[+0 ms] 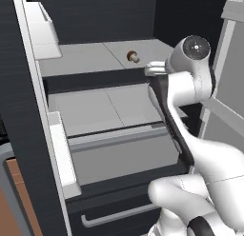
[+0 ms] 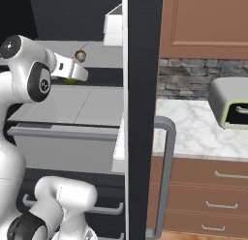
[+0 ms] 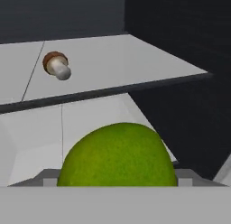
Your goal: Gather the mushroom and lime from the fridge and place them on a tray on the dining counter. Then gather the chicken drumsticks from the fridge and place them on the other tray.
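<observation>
Two task items are being shown inside the open fridge [image 1: 28, 135]. The lime [image 3: 118, 155] is being seen large and close at the bottom of the hand view, right at the gripper [image 2: 72, 75], and a sliver of green is being glimpsed under the white hand in the right base view. The jaws are being kept closed on the lime, which is being clasped between them, and the fingertips are being seen on both sides of the fruit. The mushroom [image 3: 57, 65], brown-capped with a pale stem, is being shown lying on its side on the upper shelf [image 1: 86, 56], well apart from the lime. In the right base view, a marble counter [image 2: 193, 127] is being shown beside the fridge door [image 2: 140, 113], with a grey-green appliance [image 2: 230, 106] sitting on it.
</observation>
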Available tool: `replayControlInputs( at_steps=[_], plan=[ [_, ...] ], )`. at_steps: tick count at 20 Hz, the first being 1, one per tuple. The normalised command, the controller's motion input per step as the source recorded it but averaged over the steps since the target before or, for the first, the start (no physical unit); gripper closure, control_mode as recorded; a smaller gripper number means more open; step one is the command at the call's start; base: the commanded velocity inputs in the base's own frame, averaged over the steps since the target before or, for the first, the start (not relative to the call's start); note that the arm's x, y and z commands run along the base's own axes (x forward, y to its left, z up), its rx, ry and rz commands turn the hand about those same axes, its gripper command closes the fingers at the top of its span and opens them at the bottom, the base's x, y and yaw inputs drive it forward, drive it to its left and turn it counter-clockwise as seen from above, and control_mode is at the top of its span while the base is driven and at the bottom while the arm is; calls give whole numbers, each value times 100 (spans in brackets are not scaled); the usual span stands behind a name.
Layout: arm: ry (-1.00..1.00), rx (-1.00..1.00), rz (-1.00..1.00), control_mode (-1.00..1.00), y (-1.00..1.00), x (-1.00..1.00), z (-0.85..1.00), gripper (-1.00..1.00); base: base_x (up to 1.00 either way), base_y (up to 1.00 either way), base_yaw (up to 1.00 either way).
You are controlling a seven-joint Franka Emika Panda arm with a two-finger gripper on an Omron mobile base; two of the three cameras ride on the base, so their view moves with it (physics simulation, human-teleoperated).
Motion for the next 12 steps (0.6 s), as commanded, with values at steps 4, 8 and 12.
replayControlInputs(
  at_steps=[4, 8, 12],
  plan=[
    [9, 0, 0, -100, 0, -100, -15, 100, 0, 0, 0],
    [16, 0, 1, -100, 15, -94, -37, 100, 0, 0, 0],
    [10, 0, 0, -100, 10, -85, -52, 100, 0, 0, 0]
  ],
)
